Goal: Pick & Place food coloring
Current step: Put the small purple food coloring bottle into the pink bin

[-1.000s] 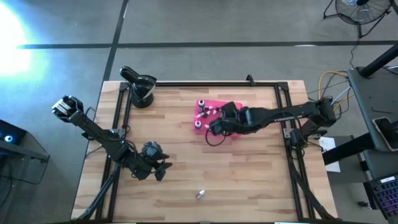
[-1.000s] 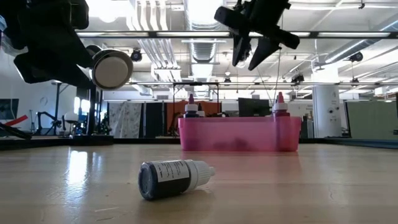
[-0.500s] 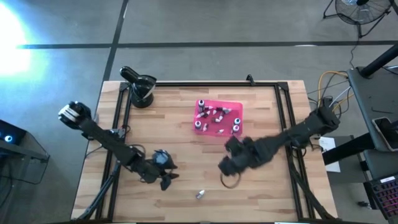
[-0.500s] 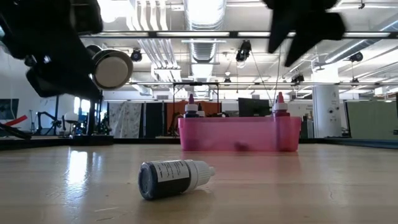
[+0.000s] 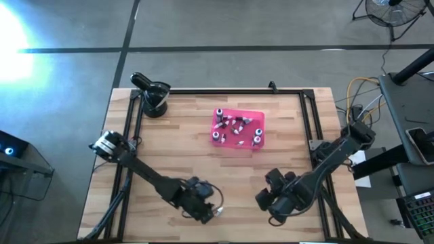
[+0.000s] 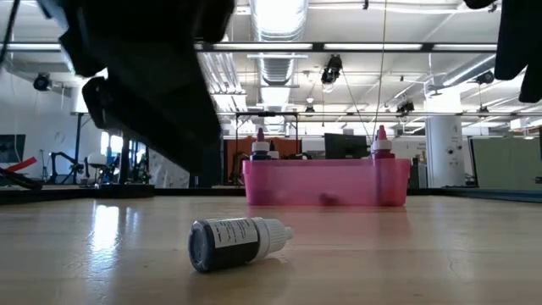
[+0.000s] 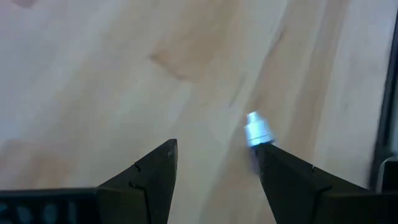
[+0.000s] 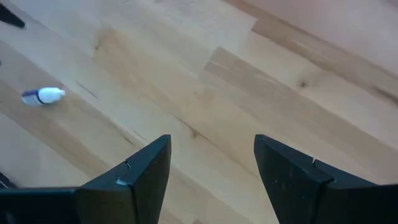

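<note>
Pink tray (image 5: pixel 260 116) sits far back on the wooden table (image 5: pixel 190 156), with many little bottles (image 5: pixel 236 129) inside. One food coloring bottle (image 5: pixel 218 212) lies alone near the front edge. The left gripper (image 5: pixel 203 209) hangs just beside it, fingers apart. The right gripper (image 5: pixel 272 202) waits nearby, fingers apart too, holding nothing.

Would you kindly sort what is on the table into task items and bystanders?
Belongs to the job:
- lone dark dropper bottle with white cap, lying on its side
- small bottles in the pink rectangular plastic tray

Lying about:
- black cylindrical mount at the wooden table corner
</note>
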